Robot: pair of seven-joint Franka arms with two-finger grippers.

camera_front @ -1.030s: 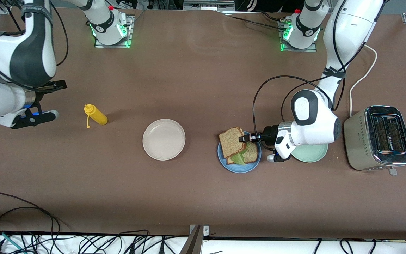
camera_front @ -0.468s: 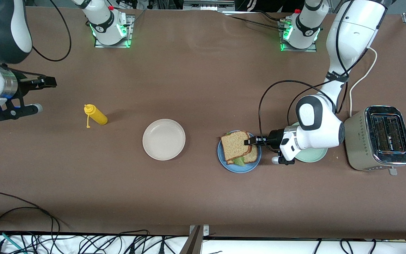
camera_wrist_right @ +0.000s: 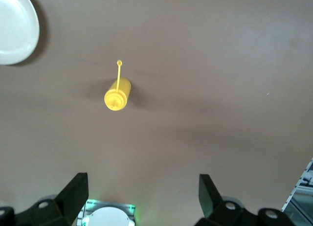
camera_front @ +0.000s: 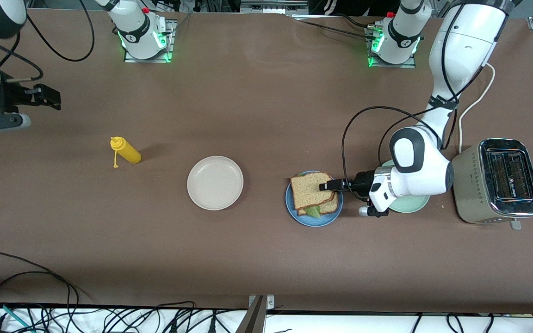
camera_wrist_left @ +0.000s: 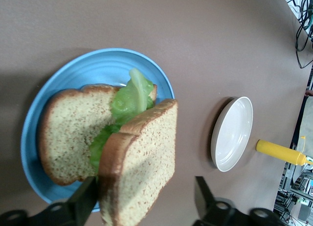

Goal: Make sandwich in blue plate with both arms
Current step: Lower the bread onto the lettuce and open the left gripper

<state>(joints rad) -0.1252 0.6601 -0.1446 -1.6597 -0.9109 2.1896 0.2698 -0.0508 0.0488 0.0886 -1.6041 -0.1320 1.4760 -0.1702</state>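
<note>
- Sitting flatter now, the sandwich (camera_front: 313, 194) is on the blue plate (camera_front: 295, 212), top slice no longer tipped up.
- left gripper (camera_front: 325, 186) has let go, fingers spread around the slice's edge.
- right gripper (camera_front: 44, 98) has pulled back higher over its table end, fingers wide apart, well clear of the yellow bottle (camera_front: 126, 151).

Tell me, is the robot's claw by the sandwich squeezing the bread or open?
Open. In the left wrist view the left gripper has its two fingers spread wide, one finger on each side of the top bread slice of the sandwich on the blue plate.
</note>
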